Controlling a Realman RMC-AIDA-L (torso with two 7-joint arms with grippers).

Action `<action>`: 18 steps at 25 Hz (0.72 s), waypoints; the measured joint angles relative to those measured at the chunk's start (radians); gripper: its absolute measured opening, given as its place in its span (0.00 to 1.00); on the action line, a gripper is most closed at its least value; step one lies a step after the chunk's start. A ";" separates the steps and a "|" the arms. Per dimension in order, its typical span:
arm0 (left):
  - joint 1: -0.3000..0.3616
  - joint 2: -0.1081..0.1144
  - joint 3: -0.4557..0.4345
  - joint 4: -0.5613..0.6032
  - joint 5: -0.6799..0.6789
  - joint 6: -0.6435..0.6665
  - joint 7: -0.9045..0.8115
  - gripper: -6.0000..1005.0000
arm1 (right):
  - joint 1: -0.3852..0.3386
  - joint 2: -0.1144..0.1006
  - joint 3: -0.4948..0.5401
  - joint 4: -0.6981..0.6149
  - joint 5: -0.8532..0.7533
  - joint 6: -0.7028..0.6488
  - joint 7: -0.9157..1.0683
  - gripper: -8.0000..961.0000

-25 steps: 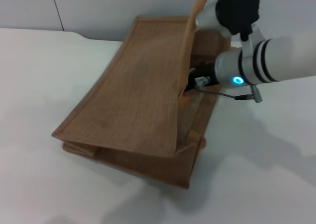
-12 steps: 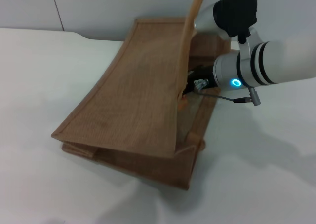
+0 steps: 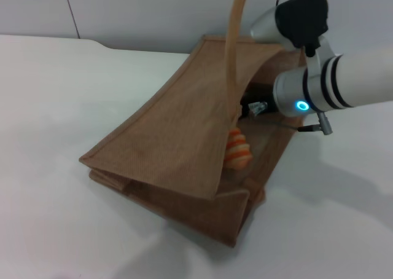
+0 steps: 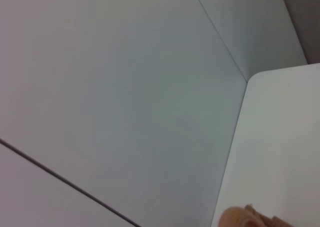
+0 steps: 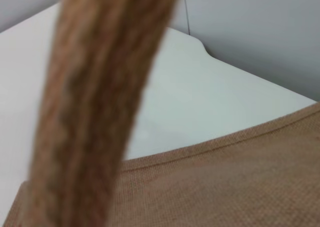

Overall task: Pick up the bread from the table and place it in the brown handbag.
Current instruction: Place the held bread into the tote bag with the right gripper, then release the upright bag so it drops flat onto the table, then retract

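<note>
Brown handbag (image 3: 172,144) lies across centre of frame on white table (image 3: 55,107), mouth facing right, upper panel lifted, one strap handle (image 3: 233,51) raised toward top edge. Bread (image 3: 238,150) sits inside bag mouth, just right of centre, partly hidden by upper panel's edge. Right gripper (image 3: 255,107) at bag opening, upper right, just above bread, apart from it; finger state cannot be told. Left gripper out of view.
</note>
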 joint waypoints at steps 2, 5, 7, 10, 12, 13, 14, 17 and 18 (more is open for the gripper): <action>0.006 0.000 -0.001 0.000 0.000 0.000 0.002 0.26 | -0.015 -0.001 0.012 -0.009 -0.002 0.009 -0.002 0.88; 0.017 0.000 -0.002 0.000 0.004 0.003 0.002 0.26 | -0.029 -0.002 0.037 -0.006 -0.034 0.035 0.002 0.90; 0.029 0.002 -0.005 0.000 0.010 0.007 0.002 0.26 | -0.044 -0.003 0.071 -0.003 -0.093 0.057 0.010 0.90; 0.060 0.003 -0.007 0.000 0.043 0.021 0.002 0.26 | -0.082 -0.003 0.150 -0.012 -0.192 0.099 0.022 0.90; 0.094 0.003 -0.008 0.000 0.069 0.035 0.001 0.27 | -0.110 -0.003 0.207 -0.026 -0.248 0.123 0.026 0.90; 0.111 0.002 -0.014 0.000 0.071 0.045 0.001 0.27 | -0.127 -0.003 0.237 -0.039 -0.281 0.135 0.028 0.90; 0.120 0.002 -0.018 0.000 0.072 0.050 0.000 0.27 | -0.141 -0.003 0.264 -0.051 -0.310 0.145 0.031 0.90; 0.158 0.001 -0.051 0.000 0.047 0.082 -0.001 0.27 | -0.192 -0.003 0.371 -0.105 -0.406 0.171 0.037 0.90; 0.173 0.001 -0.066 0.001 0.029 0.096 0.000 0.27 | -0.205 -0.002 0.397 -0.117 -0.426 0.172 0.037 0.90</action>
